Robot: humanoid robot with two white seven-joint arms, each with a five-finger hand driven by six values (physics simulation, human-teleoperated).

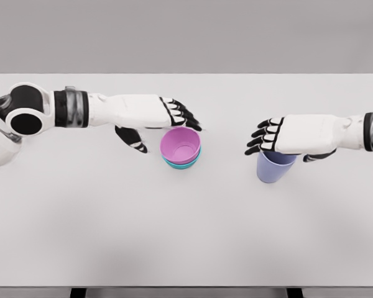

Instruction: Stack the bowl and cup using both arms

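On the white table (186, 236) before me stand a teal bowl (185, 164) holding a pink bowl (180, 145), and a lilac cup (273, 168).

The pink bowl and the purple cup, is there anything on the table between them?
No. In the head view, only bare white table lies between the pink bowl and the purple cup.

So on the tabletop (186, 236) there's two bowls (181, 148) nested near the middle, and a cup (273, 167) standing off to their right, well apart.
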